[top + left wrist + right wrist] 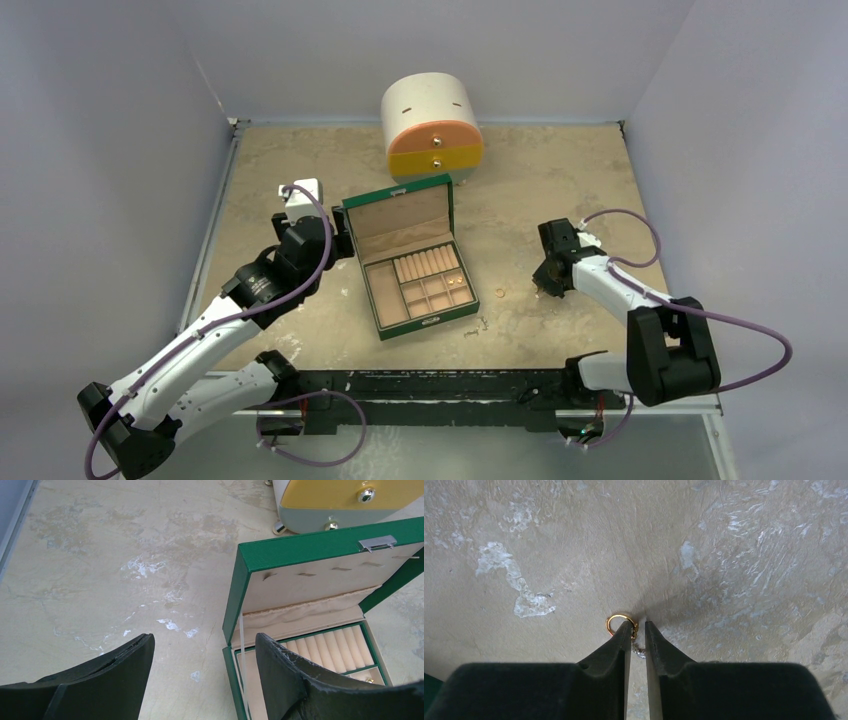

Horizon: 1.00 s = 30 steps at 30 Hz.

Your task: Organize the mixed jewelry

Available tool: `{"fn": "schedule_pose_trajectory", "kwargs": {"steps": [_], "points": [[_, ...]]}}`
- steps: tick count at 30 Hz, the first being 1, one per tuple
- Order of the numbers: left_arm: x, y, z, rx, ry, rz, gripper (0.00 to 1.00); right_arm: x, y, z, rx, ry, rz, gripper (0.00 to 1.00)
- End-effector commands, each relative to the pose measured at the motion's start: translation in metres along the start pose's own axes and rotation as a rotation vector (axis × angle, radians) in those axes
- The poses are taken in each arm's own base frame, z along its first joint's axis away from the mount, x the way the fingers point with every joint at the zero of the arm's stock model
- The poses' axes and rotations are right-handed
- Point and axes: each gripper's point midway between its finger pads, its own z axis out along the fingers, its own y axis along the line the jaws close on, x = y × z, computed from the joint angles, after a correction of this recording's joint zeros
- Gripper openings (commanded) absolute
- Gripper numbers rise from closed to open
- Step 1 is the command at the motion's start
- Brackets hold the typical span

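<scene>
A small gold hoop [616, 621] lies on the table at the tip of my right gripper's left finger, partly hidden by it. A tiny silvery bit [639, 651] attached to it lies in the narrow gap between the fingers. My right gripper [638, 626] is low over the table with its jaws a narrow gap apart; it also shows in the top view [543, 287]. A gold ring [500, 293] and small metallic bits [481, 325] lie right of the green box [412, 260]. My left gripper [204, 645] is wide open and empty beside the box's left edge.
The green box stands open, lid upright, with tan compartments and a roll row [327, 647]. The round cream-orange-yellow drawer chest [431, 125] stands behind it. Grey walls close in the table on three sides.
</scene>
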Motion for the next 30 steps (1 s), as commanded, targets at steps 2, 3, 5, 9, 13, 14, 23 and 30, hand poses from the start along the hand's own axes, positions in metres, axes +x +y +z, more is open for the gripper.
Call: {"fn": "schedule_pose_trajectory", "kwargs": {"steps": [2, 3, 5, 9, 13, 14, 23, 30], "points": [[-0.012, -0.001, 0.000, 0.002, -0.042, -0.011, 0.73, 0.000, -0.006, 0.003, 0.028, -0.005, 0.026, 0.16], [-0.012, 0.000, 0.000, 0.001, -0.042, -0.011, 0.73, 0.000, -0.005, 0.003, 0.026, -0.005, 0.028, 0.14], [-0.013, -0.001, -0.001, 0.003, -0.044, -0.014, 0.73, -0.002, -0.005, 0.002, 0.025, -0.011, 0.030, 0.12], [-0.012, -0.003, -0.001, 0.015, -0.039, -0.018, 0.73, -0.006, -0.004, -0.001, 0.013, -0.029, 0.037, 0.06], [-0.011, -0.005, -0.002, 0.030, -0.033, -0.024, 0.73, -0.012, -0.002, -0.005, 0.001, -0.050, 0.039, 0.00], [-0.011, -0.005, -0.003, 0.035, -0.033, -0.027, 0.73, -0.014, -0.002, -0.006, -0.001, -0.058, 0.039, 0.00], [-0.022, -0.010, -0.014, 0.083, -0.049, -0.089, 0.78, -0.051, 0.021, -0.042, -0.138, -0.188, -0.045, 0.00], [-0.039, -0.040, -0.032, 0.242, -0.027, -0.186, 0.83, -0.061, 0.056, -0.088, -0.386, -0.233, -0.135, 0.00]]}}
